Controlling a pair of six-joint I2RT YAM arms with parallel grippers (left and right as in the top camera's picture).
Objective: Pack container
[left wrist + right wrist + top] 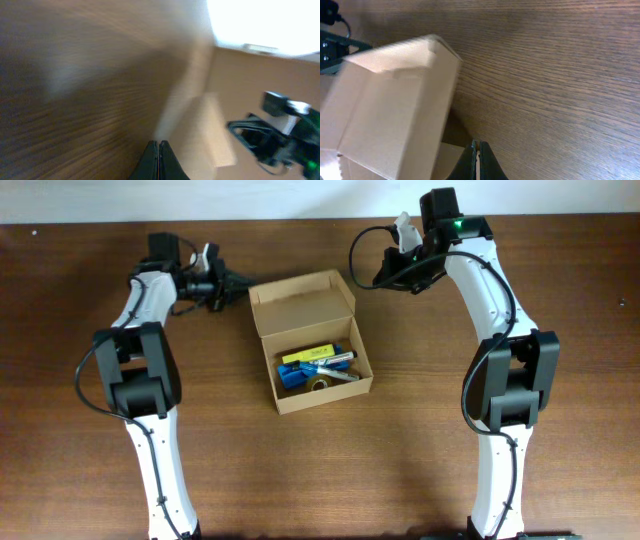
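Box: the tan cardboard box [325,397] is sitting in the middle of the table [580,440], with its opening facing up.
Lid: the flap [302,300] is standing open along the box's far side and leaning away from the opening.
Contents: a yellow marker [308,355], a blue item [292,376] and a small round roll [320,384] are lying inside, filling the floor of the box.
Left gripper: the left gripper [243,280] is hovering just beside the flap's far left corner. In its own blurred wrist view its fingers [152,159] are pressing together with nothing between them.
Right gripper: the right gripper [368,280] is hanging near the flap's far right corner, apart from the cardboard. In its wrist view its fingers [470,161] are meeting tip to tip and gripping nothing, and the flap is filling the left of that view.
Arms: the two white arms are reaching from the near edge of the table, one on each side of the box.
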